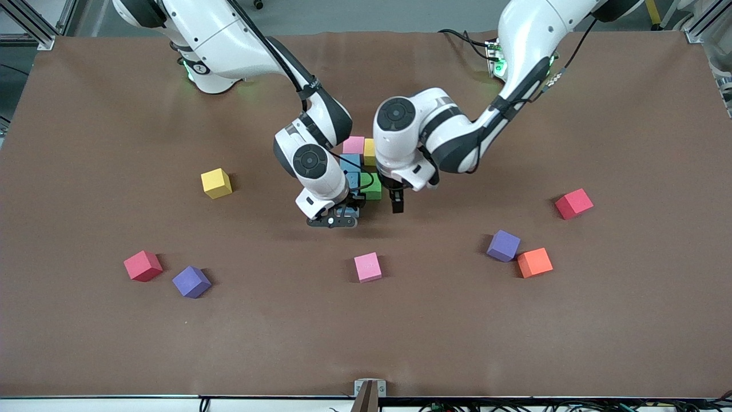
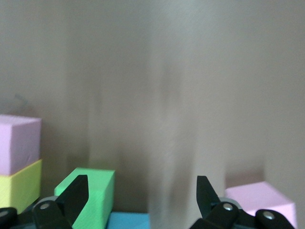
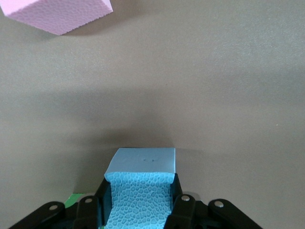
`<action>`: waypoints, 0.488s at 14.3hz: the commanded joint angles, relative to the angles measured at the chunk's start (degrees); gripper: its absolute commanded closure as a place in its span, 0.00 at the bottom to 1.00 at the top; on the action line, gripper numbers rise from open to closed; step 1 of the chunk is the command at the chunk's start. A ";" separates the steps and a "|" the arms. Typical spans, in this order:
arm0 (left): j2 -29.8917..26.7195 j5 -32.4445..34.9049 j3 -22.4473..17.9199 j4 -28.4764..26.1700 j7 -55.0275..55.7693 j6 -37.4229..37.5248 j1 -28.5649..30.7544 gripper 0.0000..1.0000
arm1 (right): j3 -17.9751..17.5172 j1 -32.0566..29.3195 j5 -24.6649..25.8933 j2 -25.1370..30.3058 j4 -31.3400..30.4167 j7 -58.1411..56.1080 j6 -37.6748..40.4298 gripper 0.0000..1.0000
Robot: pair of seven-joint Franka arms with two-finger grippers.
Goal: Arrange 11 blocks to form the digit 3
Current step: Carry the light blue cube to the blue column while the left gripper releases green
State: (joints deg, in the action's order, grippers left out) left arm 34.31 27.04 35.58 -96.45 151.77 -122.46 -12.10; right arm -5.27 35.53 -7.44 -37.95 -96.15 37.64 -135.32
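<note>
Right gripper (image 3: 138, 202): jaws clamped on blue block (image 3: 142, 183); seat it flush beside green block (image 2: 88, 195). Left gripper (image 2: 140, 198): jaws wide, empty, moving.

Two red cubes lay on the brown worktop (image 1: 91, 343), well apart from each other. One red cube (image 1: 573, 203) sat toward the left arm's end, resting flat and turned a little askew; the other red cube (image 1: 143, 266) sat toward the right arm's end, nearer the front camera than the first. A small metal bracket (image 1: 369, 388) stood at the middle of the worktop's edge closest to the front camera, and aluminium frame rails (image 1: 34, 26) showed at the corners by the bases.
</note>
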 commanded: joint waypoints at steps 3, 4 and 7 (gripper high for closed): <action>-0.38 0.47 0.98 1.97 -16.29 3.19 9.27 0.00 | 0.61 0.59 2.60 -0.81 0.87 0.50 0.50 0.78; -0.47 0.47 0.98 1.97 -20.07 3.20 11.03 0.00 | 0.61 0.68 2.87 -0.81 0.87 0.50 0.50 0.76; -0.30 0.56 0.89 1.97 -33.42 3.11 15.60 0.00 | 0.61 0.68 2.78 -0.81 0.87 1.11 0.50 0.40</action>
State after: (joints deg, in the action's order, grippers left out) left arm 34.31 27.07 35.68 -94.56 125.35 -120.39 1.29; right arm -5.24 35.68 -5.65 -37.95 -96.08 37.63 -135.24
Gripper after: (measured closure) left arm 0.000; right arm 0.498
